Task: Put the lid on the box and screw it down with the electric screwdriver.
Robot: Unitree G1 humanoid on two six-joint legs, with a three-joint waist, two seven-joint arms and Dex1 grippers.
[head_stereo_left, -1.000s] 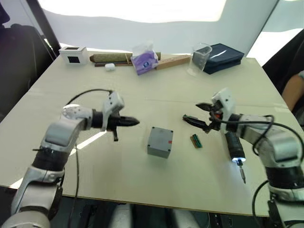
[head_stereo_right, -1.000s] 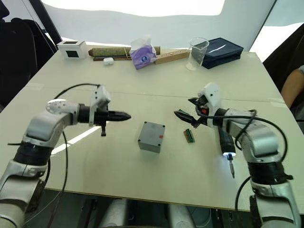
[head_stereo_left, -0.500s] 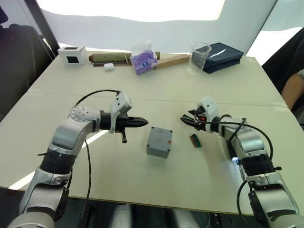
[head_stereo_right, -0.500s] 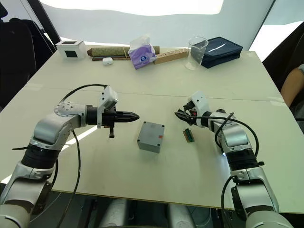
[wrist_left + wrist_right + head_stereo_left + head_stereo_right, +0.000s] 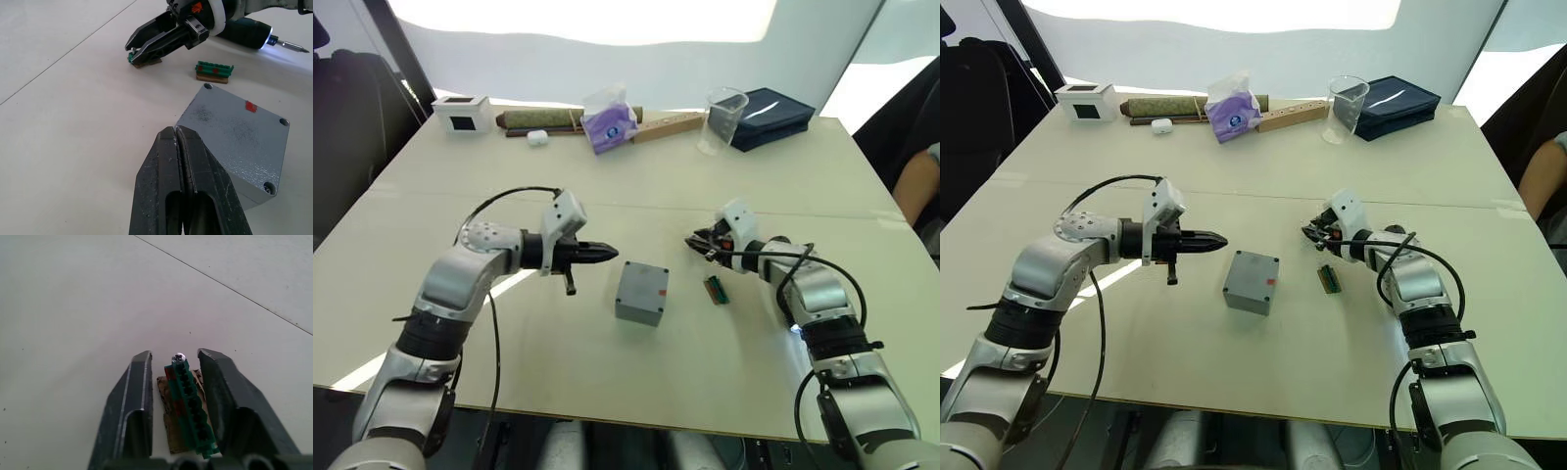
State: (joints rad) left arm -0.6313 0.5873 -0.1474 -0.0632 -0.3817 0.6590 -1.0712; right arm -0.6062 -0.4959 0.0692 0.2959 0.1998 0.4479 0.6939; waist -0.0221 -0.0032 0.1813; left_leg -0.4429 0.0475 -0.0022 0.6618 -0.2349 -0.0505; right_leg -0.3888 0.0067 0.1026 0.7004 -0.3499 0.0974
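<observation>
The grey box sits mid-table. Its top is a closed flat face with corner holes and a small red mark, and I cannot tell a separate lid from it. My left gripper is shut and empty, pointing at the box from its left with a small gap between them. To the box's right, my right gripper is closing on a small green strip that lies on the table. The black electric screwdriver lies on the table behind that gripper, its tip light on.
A second green strip lies between the box and the right arm. Along the far edge stand a white box with a black window, a purple tissue pack, a clear cup and a dark blue case. A person's arm shows at the right.
The right gripper's fingers went from wide open to partly open around the green strip, and that arm drew in. The left gripper moved closer to the box, then held.
</observation>
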